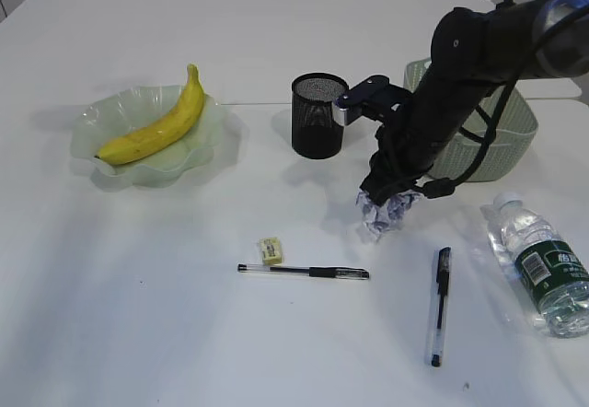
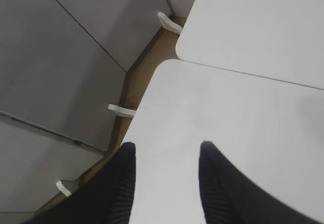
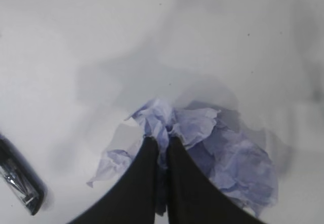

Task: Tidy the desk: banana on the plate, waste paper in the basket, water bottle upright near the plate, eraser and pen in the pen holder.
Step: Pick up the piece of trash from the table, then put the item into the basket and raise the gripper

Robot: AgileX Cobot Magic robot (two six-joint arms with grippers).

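Paper (image 3: pixel 212 143) is light, soft, crushable; a pinched fold should hold. Right gripper (image 3: pixel 162 145) clamps one; left (image 2: pixel 167 153) gapes, unladen

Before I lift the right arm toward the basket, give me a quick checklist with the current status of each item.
1. Right pincer closed on the waste paper: ok, the jaws are pinched together with a fold of paper between them.
2. Whole wad secured: cannot tell; most of it hangs outside the jaws.
3. Basket open to receive: ok, it sits just behind the right arm, though the inside is not visible.
4. Pen holder clear of the lift path: ok, it stands apart to the left.
5. Water bottle upright: not ok, lying on its side.
6. Left pincer out of the way: ok, open, empty, over the table's edge.
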